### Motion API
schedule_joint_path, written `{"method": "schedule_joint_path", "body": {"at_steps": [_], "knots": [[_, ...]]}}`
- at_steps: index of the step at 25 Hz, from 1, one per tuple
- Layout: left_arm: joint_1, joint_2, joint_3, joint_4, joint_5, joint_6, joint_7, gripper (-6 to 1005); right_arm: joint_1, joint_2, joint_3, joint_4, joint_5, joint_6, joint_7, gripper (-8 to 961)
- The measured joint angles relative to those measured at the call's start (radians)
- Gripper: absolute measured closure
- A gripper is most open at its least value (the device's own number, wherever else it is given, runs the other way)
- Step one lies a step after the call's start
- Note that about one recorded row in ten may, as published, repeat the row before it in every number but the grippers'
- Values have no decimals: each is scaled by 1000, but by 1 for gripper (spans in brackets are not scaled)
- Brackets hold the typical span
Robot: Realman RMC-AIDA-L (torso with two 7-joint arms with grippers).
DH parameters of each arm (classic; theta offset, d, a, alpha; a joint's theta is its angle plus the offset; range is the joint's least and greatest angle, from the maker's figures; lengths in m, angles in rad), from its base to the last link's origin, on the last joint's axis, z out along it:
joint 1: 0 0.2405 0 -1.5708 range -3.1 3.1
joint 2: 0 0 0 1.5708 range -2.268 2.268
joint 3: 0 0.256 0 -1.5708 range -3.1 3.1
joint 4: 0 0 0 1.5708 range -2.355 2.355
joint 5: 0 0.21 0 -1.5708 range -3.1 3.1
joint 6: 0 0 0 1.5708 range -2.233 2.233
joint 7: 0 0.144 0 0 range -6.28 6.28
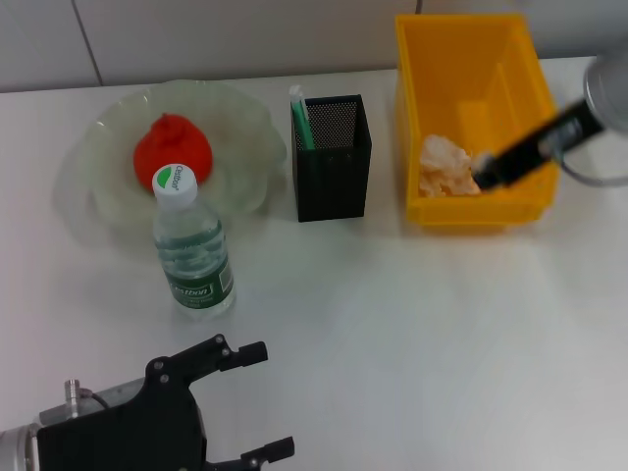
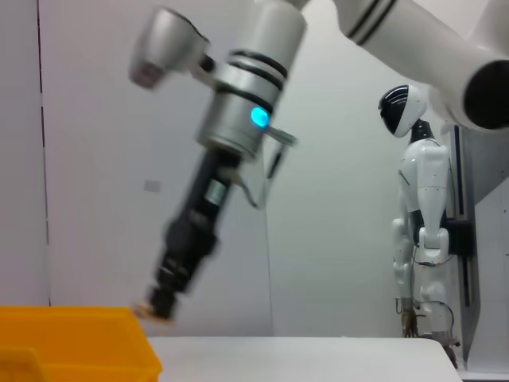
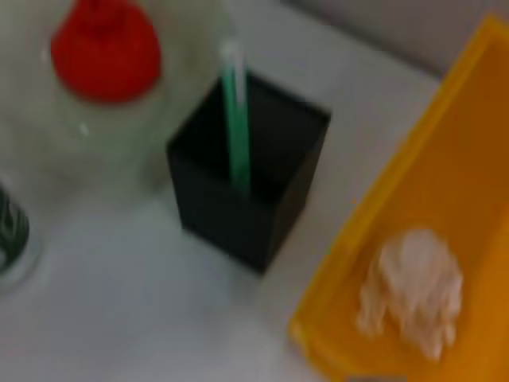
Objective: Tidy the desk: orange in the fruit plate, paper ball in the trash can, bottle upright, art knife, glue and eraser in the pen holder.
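The orange (image 1: 172,149) lies in the pale glass fruit plate (image 1: 245,128) at the far left. The clear bottle (image 1: 192,250) with a white and green cap stands upright in front of the plate. A green and white stick-like tool (image 1: 300,118) stands in the black mesh pen holder (image 1: 332,172). The paper ball (image 1: 446,167) lies in the yellow bin (image 1: 471,211). My right gripper (image 1: 487,177) hangs over the bin right beside the ball. My left gripper (image 1: 265,402) is open and empty at the near left. Glue and eraser do not show.
The right wrist view shows the pen holder (image 3: 238,207), the paper ball (image 3: 413,286) in the bin (image 3: 477,119) and the orange (image 3: 103,48). The left wrist view shows my right arm (image 2: 231,111) above the bin (image 2: 79,338), and a white humanoid robot (image 2: 421,199) by the far wall.
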Motion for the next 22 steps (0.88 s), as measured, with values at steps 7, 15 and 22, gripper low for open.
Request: {"method": "schedule_joint_path", "body": {"at_steps": [7,15,22], "knots": [[-4,-3,0,0,1,1,1,186,171,-1,77,146,4,103,-41,701],[-10,-3,-4,0,0,1,1,186,261,-1,82,348,7,280,-65,702],[-14,-2,-4,0,0,1,2,187,301,-1,82,493,66,400,-88,702]]}}
